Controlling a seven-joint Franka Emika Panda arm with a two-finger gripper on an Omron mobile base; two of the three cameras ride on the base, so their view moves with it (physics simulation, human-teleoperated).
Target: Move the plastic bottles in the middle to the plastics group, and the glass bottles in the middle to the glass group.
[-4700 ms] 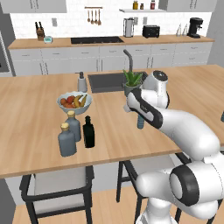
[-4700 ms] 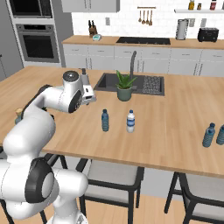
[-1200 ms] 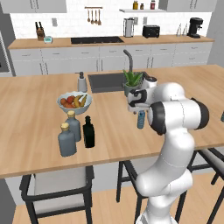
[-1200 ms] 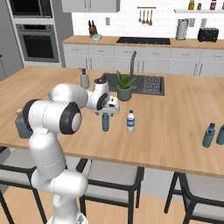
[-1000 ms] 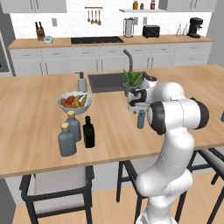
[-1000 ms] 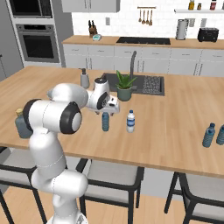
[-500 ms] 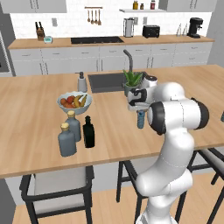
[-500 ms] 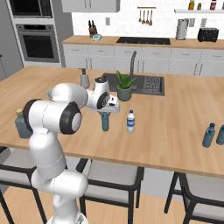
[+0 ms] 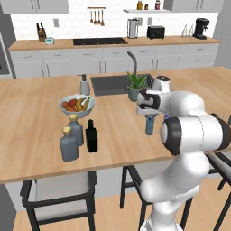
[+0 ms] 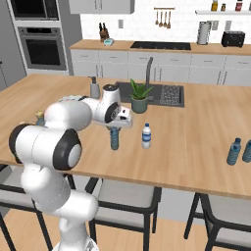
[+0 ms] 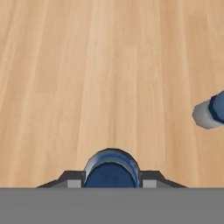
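On the wooden countertop [image 9: 31,113], toward its left end, a fruit bowl [image 9: 76,105] with bananas and round fruit inside. Just in front of the bowl, two grey-blue stoppered bottles [image 9: 72,137], close together, and a black bottle [image 9: 91,136] just beside them, all upright and near the front edge. Behind the bowl, a soap pump dispenser [image 9: 84,85] at the corner of the sink [image 9: 110,84]. At the front rim of the sink, a potted plant [image 9: 135,86], right behind the arm's wrist.

Near the middle of the countertop, a bluish water bottle [image 10: 114,138], upright. Just beside it, apart and toward the right end, a white-bodied bottle [image 10: 146,136] with a blue cap. Far at the right end, near the front edge, two blue bottles [image 10: 239,151] side by side.

Arm bent over the front edge, forearm about level, hand pointing straight down over the countertop. Gripper [image 10: 115,127] set on the top of the bluish water bottle, fingertips [image 11: 72,179] pressed against both sides of its neck, pinching it
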